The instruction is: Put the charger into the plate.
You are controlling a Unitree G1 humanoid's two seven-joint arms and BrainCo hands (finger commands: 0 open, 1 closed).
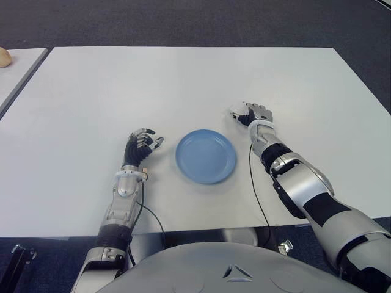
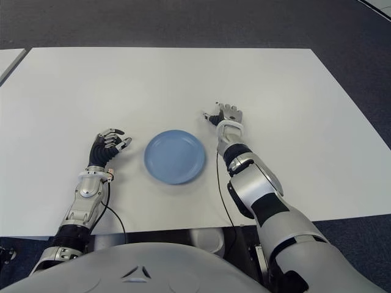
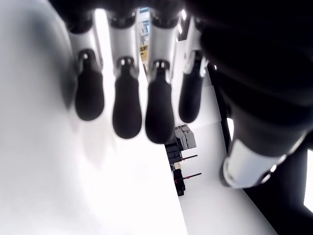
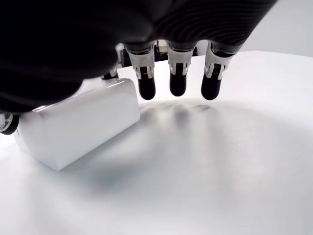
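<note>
The white block-shaped charger (image 4: 80, 122) lies flat on the white table (image 1: 122, 91), a short way right of the blue plate (image 1: 206, 156). My right hand (image 1: 247, 116) hovers over it; in the eye views the charger (image 1: 234, 113) shows beside the thumb. In the right wrist view the thumb and forefinger flank the charger, while three fingers (image 4: 177, 83) hang straight above the bare table. The plate holds nothing. My left hand (image 1: 143, 143) shows just left of the plate, fingers relaxed and holding nothing.
A second table (image 1: 18, 70) adjoins at the far left, with a tan object (image 1: 5, 57) on it. A black cable (image 1: 256, 189) runs along my right forearm. The table's front edge lies close to my body.
</note>
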